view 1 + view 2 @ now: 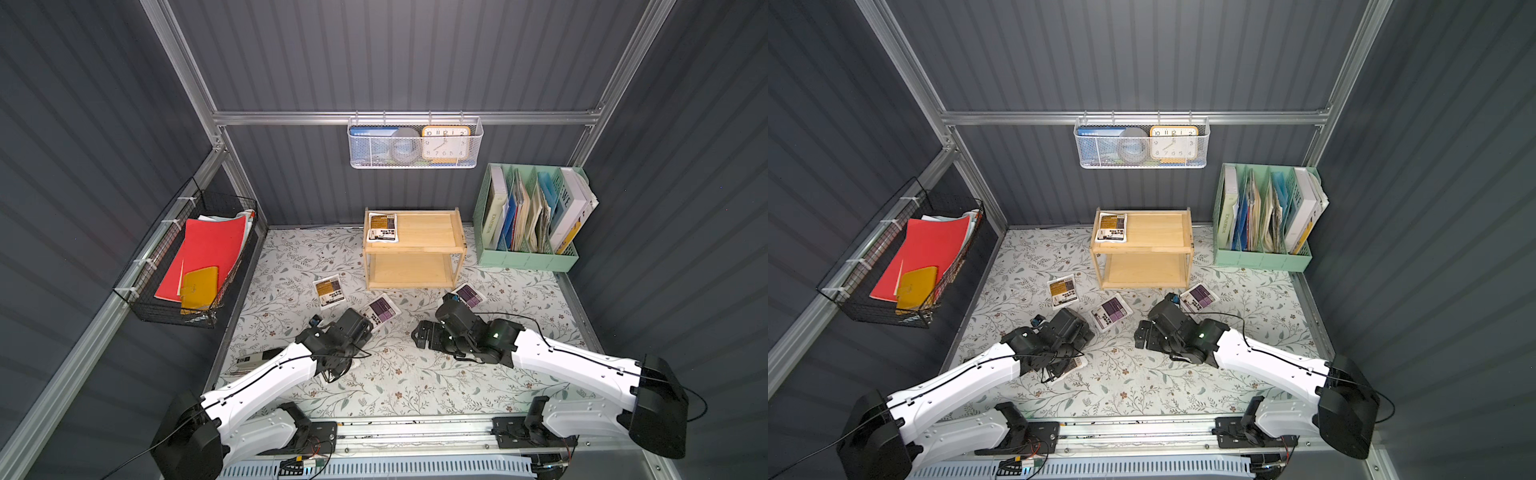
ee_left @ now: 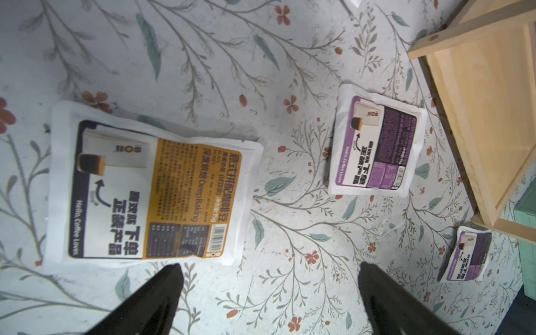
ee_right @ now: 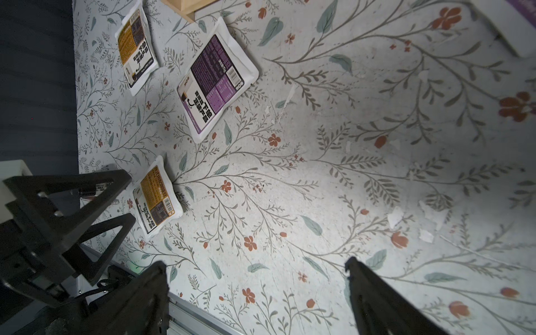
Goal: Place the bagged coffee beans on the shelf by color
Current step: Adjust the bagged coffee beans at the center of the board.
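Observation:
The wooden shelf (image 1: 432, 232) stands at the back with one yellow-labelled pouch (image 1: 382, 227) on its top tray. On the floral mat lie another yellow pouch (image 1: 329, 291), a purple pouch (image 1: 380, 311) and a second purple pouch (image 1: 468, 295) beside the right wrist. A third yellow pouch (image 2: 150, 188) lies under the left arm. My left gripper (image 2: 269, 268) is open and empty, one fingertip just short of that pouch's edge. My right gripper (image 3: 255, 264) hangs open over bare mat near mid-floor (image 1: 419, 336).
A mint-green file organizer (image 1: 528, 257) stands right of the shelf. A black wire basket (image 1: 166, 307) with a red folder hangs on the left wall, and a white mesh basket (image 1: 415, 143) holding a clock hangs on the back wall. The metal rail (image 1: 415, 432) runs along the front.

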